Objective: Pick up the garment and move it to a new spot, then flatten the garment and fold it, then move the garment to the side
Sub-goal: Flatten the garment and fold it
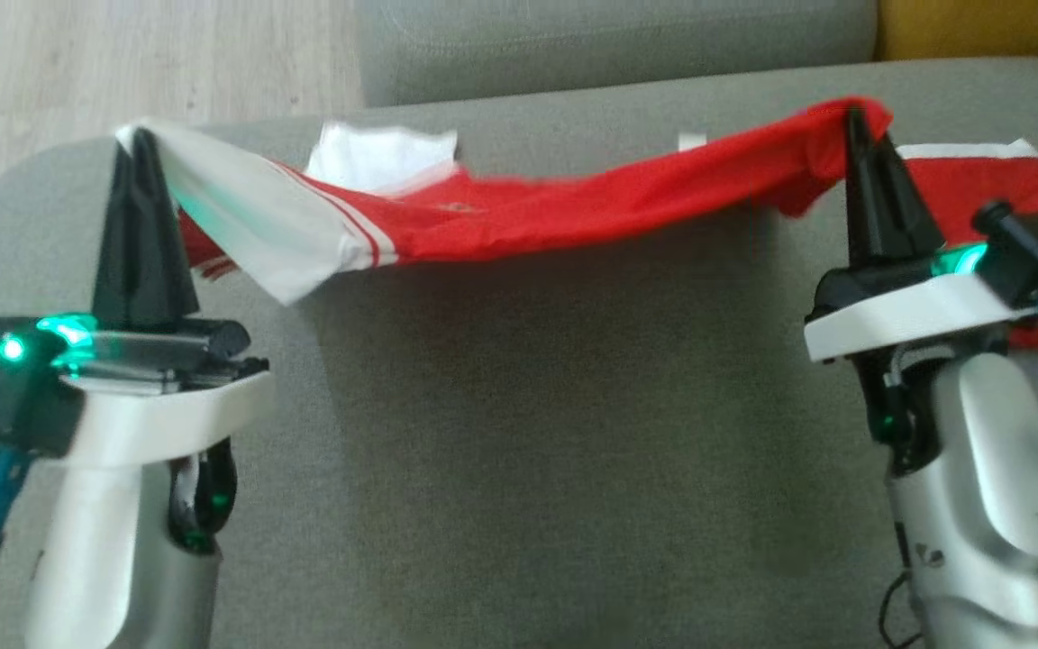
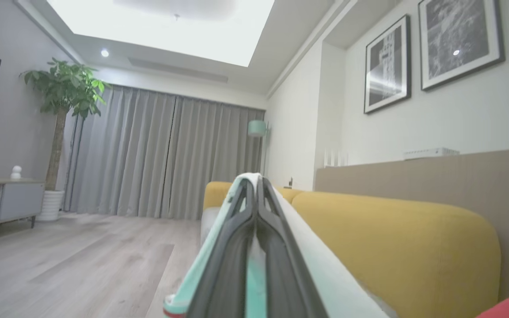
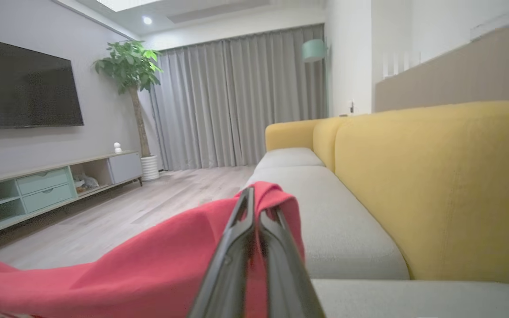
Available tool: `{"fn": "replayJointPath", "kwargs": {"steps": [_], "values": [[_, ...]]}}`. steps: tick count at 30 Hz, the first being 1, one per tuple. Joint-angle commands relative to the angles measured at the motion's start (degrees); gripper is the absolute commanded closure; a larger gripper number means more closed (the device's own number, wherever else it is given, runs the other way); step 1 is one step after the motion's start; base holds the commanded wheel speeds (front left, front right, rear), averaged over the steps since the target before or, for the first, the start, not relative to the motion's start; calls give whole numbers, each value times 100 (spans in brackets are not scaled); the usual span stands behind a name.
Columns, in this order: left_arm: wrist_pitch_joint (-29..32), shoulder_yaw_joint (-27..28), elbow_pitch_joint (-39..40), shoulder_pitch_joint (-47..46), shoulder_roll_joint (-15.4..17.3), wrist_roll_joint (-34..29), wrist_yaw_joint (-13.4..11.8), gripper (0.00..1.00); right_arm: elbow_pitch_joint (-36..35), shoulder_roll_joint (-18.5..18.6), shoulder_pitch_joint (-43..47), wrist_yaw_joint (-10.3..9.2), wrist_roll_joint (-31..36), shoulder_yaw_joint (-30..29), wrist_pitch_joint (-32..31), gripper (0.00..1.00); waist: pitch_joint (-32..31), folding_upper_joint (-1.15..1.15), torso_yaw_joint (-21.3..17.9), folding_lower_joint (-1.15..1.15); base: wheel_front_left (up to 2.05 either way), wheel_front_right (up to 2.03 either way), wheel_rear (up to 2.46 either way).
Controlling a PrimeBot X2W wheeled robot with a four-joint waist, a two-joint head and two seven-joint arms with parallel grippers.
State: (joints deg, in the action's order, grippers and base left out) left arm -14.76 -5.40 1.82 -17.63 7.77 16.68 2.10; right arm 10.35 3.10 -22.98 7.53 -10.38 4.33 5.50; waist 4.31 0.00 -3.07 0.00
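The garment (image 1: 573,212) is red with white sleeves and white stripes. It hangs stretched between my two grippers above the grey sofa seat (image 1: 537,433), sagging in the middle. At the left, my left gripper (image 1: 139,137) is shut on a white part of the garment (image 2: 325,274). My right gripper (image 1: 857,113) is shut on a red fold of the garment (image 3: 157,265), and another red and white garment lies behind it on the cushion. In the left wrist view my left gripper (image 2: 254,179) pinches white cloth. In the right wrist view my right gripper (image 3: 254,192) pinches red cloth.
The sofa has yellow back cushions (image 3: 435,176) and a second grey cushion (image 1: 609,41) beyond the seat. Wooden floor (image 1: 122,63) lies off the left edge. A TV (image 3: 20,88), a low cabinet (image 3: 38,185) and a potted plant (image 2: 62,97) stand across the room.
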Motion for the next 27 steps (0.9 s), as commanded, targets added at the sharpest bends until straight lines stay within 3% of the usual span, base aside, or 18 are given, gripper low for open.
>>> {"fn": "replayJointPath", "kwargs": {"steps": [1, 11, 16, 21, 24, 27], "values": [[-7, 252, 353, -342, 87, 48, 17, 100, -344, 69, -253, -4, 54, 121, -59, 100, -53, 0, -7, 0, 0, 0, 0], [679, 837, 2188, -456, 137, 783, -237, 100, -2236, 320, 122, -4, 3, 106, -1007, 100, 94, 0, -71, 0, 0, 0, 0], [1226, 1010, 2125, -979, 482, 997, -202, 100, -2672, 475, -145, -4, -11, 140, -1448, 100, 551, 0, -85, 0, 0, 0, 0], [1545, 1010, 1045, -2234, 1020, 979, 23, 100, -1921, 652, -1523, -4, -522, 446, -1603, 100, 1194, 0, -238, 0, 0, 0, 0], [1495, 875, -106, -3426, 1229, 885, 155, 100, -931, 930, -2699, -4, -723, 871, -1412, 100, 1529, 0, -188, 0, 0, 0, 0], [1231, 867, -1343, -4659, 1373, 694, 96, 100, 240, 1147, -3844, -4, -774, 1485, -1036, 100, 1729, 0, -139, 0, 0, 0, 0]]}}
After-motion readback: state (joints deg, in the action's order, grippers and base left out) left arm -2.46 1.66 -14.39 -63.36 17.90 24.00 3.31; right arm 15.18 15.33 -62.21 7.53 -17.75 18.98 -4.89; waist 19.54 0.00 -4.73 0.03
